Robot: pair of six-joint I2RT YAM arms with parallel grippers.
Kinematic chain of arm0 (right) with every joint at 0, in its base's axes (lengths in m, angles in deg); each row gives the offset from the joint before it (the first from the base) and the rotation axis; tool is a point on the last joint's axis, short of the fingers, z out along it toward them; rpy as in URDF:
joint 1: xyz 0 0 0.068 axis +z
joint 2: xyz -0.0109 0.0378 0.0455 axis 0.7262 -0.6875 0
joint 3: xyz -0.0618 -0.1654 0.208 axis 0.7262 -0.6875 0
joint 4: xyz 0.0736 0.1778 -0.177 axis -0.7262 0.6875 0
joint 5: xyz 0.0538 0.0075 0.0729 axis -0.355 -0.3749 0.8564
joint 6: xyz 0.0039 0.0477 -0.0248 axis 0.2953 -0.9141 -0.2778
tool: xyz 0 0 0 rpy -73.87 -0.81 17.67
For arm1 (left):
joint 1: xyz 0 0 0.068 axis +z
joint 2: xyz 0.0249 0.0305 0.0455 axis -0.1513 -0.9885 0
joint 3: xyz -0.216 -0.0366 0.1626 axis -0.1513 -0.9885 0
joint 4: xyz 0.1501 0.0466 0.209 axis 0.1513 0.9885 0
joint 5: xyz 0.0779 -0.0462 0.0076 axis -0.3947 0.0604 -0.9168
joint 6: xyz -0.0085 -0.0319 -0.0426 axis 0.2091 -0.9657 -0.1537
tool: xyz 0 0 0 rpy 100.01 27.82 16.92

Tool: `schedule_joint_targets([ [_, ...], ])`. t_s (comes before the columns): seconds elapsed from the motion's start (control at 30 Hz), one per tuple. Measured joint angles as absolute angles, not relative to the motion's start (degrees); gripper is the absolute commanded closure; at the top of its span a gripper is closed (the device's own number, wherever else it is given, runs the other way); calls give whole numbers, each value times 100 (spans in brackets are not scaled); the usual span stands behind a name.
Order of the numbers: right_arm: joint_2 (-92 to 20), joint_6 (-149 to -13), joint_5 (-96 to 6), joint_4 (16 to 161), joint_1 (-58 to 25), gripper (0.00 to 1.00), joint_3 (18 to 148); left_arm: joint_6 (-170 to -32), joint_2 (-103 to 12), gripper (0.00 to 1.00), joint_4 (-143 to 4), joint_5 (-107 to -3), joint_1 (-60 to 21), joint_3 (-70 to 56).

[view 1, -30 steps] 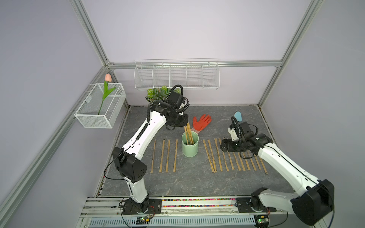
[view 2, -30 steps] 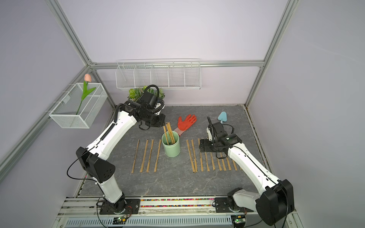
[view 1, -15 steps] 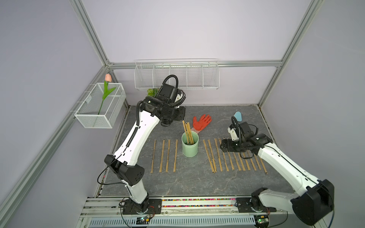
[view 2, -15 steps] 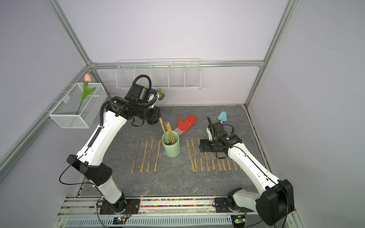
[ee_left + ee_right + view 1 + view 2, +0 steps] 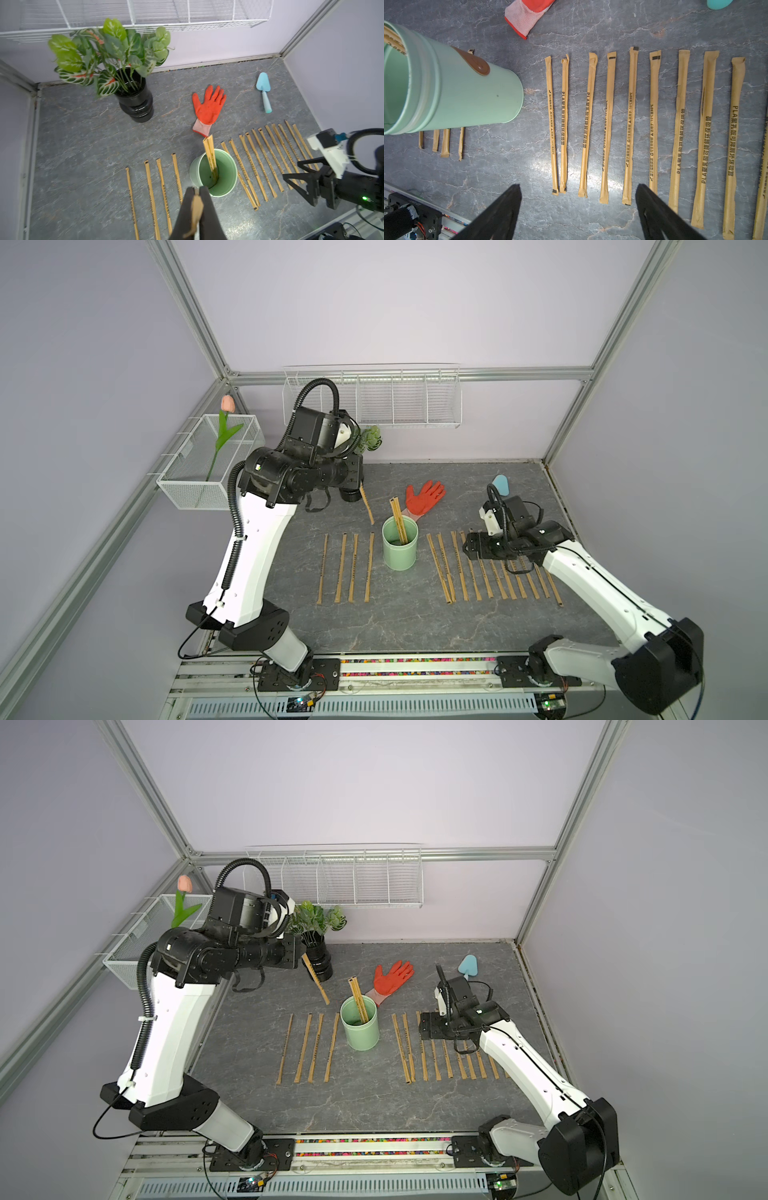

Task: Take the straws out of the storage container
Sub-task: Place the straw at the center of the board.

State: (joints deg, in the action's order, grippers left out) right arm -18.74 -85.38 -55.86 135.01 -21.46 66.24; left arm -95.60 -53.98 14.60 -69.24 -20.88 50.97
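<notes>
You were working in a robotics lab cell dressed with gardening props. Aluminium frame posts (image 5: 194, 310) held plain lilac walls (image 5: 395, 302) around a grey stone-look tabletop (image 5: 407, 622). At 6 o'clock a metal rail (image 5: 415, 668) with exposed wiring carried the left arm (image 5: 253, 556) and the right arm (image 5: 590, 585). The props: a white wire shelf (image 5: 395, 406) on the wall at 12 o'clock, a mesh basket (image 5: 195, 485) holding a single tulip (image 5: 227, 404) at 10 o'clock, a leafy plant (image 5: 316, 917) at 11 o'clock, a red glove (image 5: 424, 497) near centre, a blue trowel (image 5: 500, 485) at 2 o'clock
</notes>
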Motion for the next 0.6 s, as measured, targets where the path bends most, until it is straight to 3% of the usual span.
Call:
schedule_joint_targets([
  [0.33, -1874, -8536, -5564, 13505, -2146, 11, 6624, -9518, -5496, 93, 2070, -7599, -1461, 4476],
  [0.6, -1874, -8536, -5564, 13503, -2146, 11, 6622, -9569, -6257, 93, 2387, -8126, -941, 3934],
])
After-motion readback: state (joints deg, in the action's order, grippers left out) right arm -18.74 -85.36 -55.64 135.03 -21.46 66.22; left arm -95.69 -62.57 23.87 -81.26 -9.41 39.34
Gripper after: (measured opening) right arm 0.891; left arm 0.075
